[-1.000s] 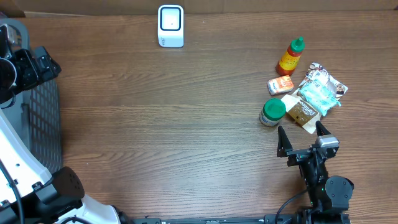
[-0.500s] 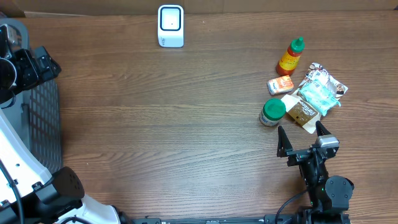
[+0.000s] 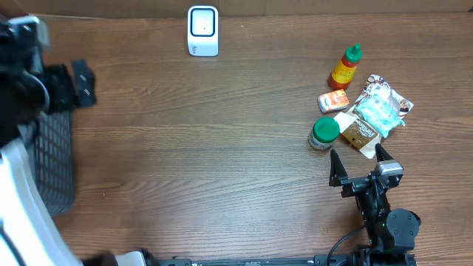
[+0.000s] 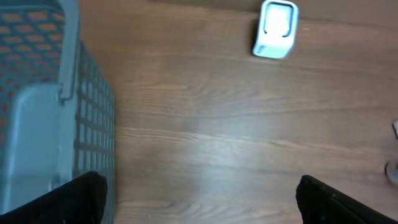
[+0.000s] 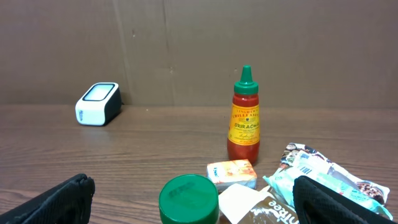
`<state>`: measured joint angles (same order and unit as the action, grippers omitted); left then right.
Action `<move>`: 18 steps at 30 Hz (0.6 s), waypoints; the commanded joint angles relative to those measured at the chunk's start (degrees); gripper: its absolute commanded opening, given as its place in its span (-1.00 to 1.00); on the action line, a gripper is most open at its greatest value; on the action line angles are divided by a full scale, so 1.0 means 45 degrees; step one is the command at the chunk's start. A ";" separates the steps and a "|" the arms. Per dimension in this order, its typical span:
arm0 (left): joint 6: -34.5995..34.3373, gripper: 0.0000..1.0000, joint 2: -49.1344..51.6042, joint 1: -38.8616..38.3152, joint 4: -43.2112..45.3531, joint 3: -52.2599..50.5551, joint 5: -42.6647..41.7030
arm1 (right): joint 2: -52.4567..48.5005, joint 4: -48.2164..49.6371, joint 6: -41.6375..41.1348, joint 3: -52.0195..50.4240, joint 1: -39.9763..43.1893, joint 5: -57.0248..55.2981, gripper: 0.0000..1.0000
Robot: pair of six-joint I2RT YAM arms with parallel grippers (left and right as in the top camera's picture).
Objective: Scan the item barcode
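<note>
Mostly cropped to dark tips, the left claw [image 4: 199, 198] and right claw [image 5: 194, 193] apparently both gape empty.

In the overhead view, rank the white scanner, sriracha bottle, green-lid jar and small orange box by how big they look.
1. Scanner, largest.
2. Sriracha bottle and green-lid jar: too alike to rank.
3. Orange box, smallest.
</note>
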<state>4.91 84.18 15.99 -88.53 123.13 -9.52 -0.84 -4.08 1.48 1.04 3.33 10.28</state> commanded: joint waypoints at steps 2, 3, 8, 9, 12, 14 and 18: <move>0.0350 0.99 -0.2453 -0.0913 0.1345 -0.3191 0.0806 | 0.0151 0.0078 -0.0039 -0.0126 0.0049 0.0063 0.99; 0.0296 0.99 -0.3036 -0.0976 0.2055 -0.4080 0.0602 | 0.0151 0.0078 -0.0039 -0.0126 0.0049 0.0063 1.00; 0.0403 0.99 -0.6033 -0.0991 0.6489 -0.8971 -0.0539 | 0.0151 0.0078 -0.0039 -0.0126 0.0049 0.0063 1.00; 0.0495 0.99 -0.6577 -0.1001 0.7354 -0.9855 -0.0699 | 0.0151 0.0073 -0.0039 -0.0126 0.0049 0.0063 1.00; 0.1141 0.99 -0.8952 -0.1375 1.1094 -1.3663 -0.0903 | 0.0151 0.0078 -0.0039 -0.0126 0.0049 0.0063 1.00; 0.1564 0.99 -1.0161 -0.1574 1.2803 -1.5484 -0.0903 | 0.0151 0.0078 -0.0039 -0.0126 0.0049 0.0063 1.00; 0.1685 0.99 -1.2813 -0.1637 1.5659 -1.9108 -0.0899 | 0.0151 0.0073 -0.0039 -0.0126 0.0049 0.0063 1.00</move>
<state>9.67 34.92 8.97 -23.07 47.86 -12.45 -0.84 -4.03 1.48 1.04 3.33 10.28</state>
